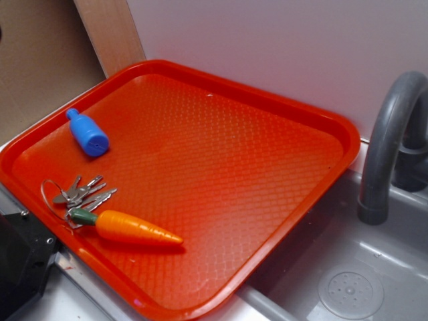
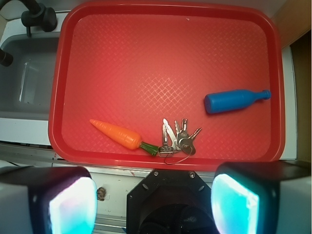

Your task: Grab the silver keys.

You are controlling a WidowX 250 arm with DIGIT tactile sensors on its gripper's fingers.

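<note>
The silver keys (image 2: 176,138) lie flat near the red tray's (image 2: 165,48) front rim, touching the toy carrot's (image 2: 117,134) green top. The gripper (image 2: 155,197) hovers above, jaws wide and empty — a close could snag the carrot, or slip off the thin metal.

Red textured tray (image 2: 165,53) spread below the gripper, silver keys (image 2: 176,139) nearest it, touching the green top of the orange carrot (image 2: 122,136), blue toy bottle (image 2: 234,101) farther out.
</note>
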